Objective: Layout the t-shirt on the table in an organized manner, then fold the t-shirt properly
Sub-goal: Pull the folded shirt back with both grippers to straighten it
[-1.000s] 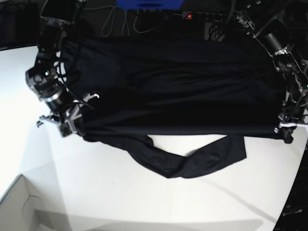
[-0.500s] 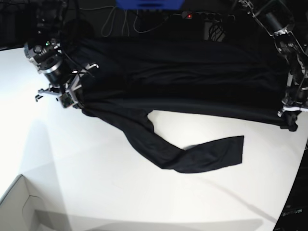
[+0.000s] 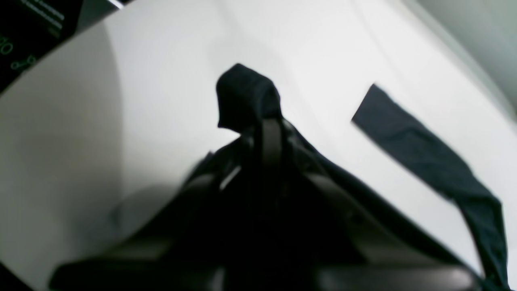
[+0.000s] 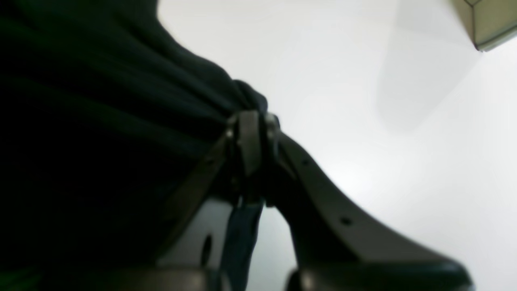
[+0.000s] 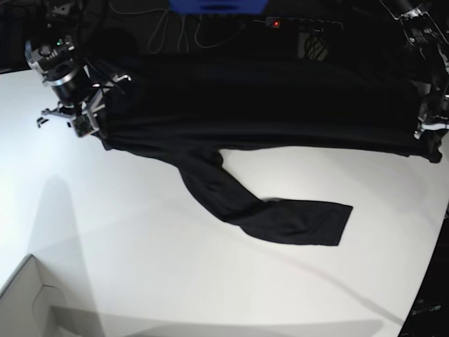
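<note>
The black t-shirt [image 5: 266, 105] hangs stretched between my two grippers over the far part of the white table [image 5: 140, 239]. One sleeve [image 5: 280, 214] trails down and lies on the tabletop. At the view's left, my right gripper [image 5: 93, 128] is shut on the shirt's edge; the right wrist view shows its fingers [image 4: 249, 137] pinched on bunched fabric [image 4: 121, 113]. My left gripper [image 5: 430, 146], at the view's right, is shut on the opposite edge. In the left wrist view a fabric tuft [image 3: 246, 95] pokes past its fingertips [image 3: 270, 133], and the sleeve [image 3: 424, 161] lies beyond.
A white box corner [image 5: 28, 305] sits at the near left and shows too in the right wrist view as a box corner [image 4: 490, 22]. The table's curved edge [image 5: 429, 274] runs down the right. Cables and a power strip [image 5: 295, 23] lie behind the table.
Both grippers have moved toward the far side of the table, carrying the shirt's taut edge with them. The trailing sleeve has been dragged along and lies longer and flatter.
</note>
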You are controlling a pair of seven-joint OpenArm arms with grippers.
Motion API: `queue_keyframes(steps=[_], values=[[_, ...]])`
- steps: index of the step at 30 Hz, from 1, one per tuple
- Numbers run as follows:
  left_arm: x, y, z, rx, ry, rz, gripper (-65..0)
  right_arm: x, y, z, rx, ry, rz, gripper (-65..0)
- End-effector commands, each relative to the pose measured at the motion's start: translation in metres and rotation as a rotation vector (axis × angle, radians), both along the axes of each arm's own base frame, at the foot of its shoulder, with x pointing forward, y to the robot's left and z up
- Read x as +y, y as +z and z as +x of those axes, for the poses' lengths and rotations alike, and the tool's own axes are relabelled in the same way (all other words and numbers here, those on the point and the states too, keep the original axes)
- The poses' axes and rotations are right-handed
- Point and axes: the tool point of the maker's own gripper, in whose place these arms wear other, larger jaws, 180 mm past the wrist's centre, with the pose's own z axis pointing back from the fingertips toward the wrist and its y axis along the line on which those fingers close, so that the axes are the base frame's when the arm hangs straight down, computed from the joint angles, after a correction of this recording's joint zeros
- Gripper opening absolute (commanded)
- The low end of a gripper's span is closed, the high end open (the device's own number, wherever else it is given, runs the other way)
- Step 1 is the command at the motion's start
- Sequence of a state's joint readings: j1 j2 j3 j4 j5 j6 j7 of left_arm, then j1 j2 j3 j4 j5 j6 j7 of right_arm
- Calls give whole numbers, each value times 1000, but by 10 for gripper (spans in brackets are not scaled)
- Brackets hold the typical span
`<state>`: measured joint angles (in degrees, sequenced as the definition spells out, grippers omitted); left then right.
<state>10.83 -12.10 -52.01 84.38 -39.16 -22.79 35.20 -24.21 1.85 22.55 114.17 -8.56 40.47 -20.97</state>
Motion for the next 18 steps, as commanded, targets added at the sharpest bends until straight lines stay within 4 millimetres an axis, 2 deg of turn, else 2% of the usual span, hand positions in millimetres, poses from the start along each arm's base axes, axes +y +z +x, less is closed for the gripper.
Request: queue_keyframes(steps=[1,3,6,9,18], values=[[7,17,3,-51,3,31,-650,-1,6,-3,-19,1,-6,-650],[8,11,-5,-29,6,30,-650,2,4,-11,-19,10,9,-650],[6,4,-12,-9,7,24,-650,21,-1,-23,-18,47,61,-650],[6,-1,-19,11,7,23,-650,31,-8,-39,8,72,88,-650],[6,-15,-37,64,10,16,-650,30,-24,-50,59,62,101,-650]])
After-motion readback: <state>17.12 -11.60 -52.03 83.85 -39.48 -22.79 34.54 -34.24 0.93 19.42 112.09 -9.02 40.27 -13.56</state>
